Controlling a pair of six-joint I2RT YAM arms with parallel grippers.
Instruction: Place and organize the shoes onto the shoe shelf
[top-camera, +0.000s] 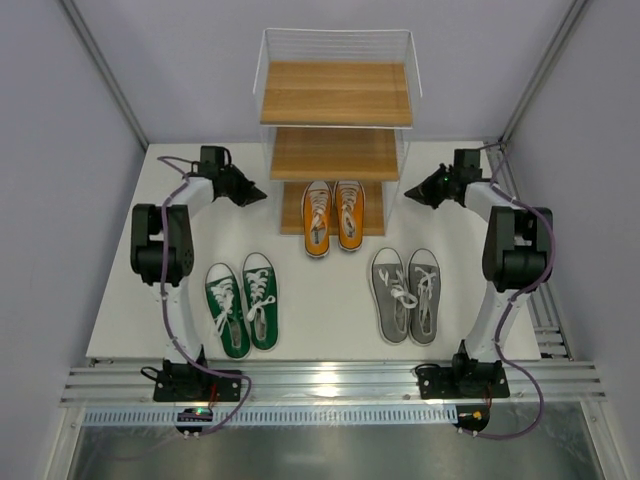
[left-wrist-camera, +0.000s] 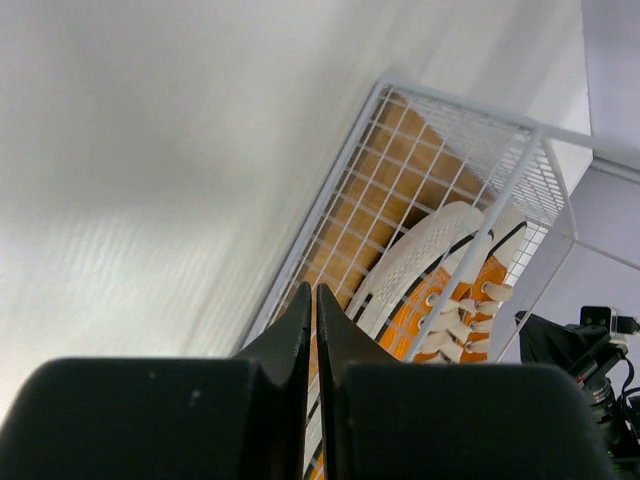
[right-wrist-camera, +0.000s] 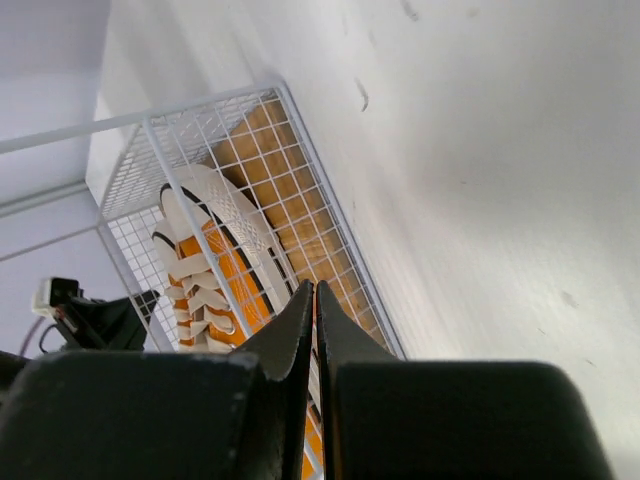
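The shoe shelf (top-camera: 336, 92) stands at the back middle of the table. The orange pair (top-camera: 333, 214) sits on its bottom board, heels sticking out toward me; it shows through the wire side in the left wrist view (left-wrist-camera: 440, 300) and in the right wrist view (right-wrist-camera: 215, 270). The green pair (top-camera: 242, 306) lies on the table front left, the grey pair (top-camera: 406, 293) front right. My left gripper (top-camera: 259, 196) is shut and empty beside the shelf's left side. My right gripper (top-camera: 410, 195) is shut and empty beside its right side.
The shelf's top board (top-camera: 336, 92) and middle board (top-camera: 335, 153) hold nothing. Grey walls close in the white table (top-camera: 320, 300) on the left, right and back. A metal rail (top-camera: 330, 385) runs along the near edge by the arm bases.
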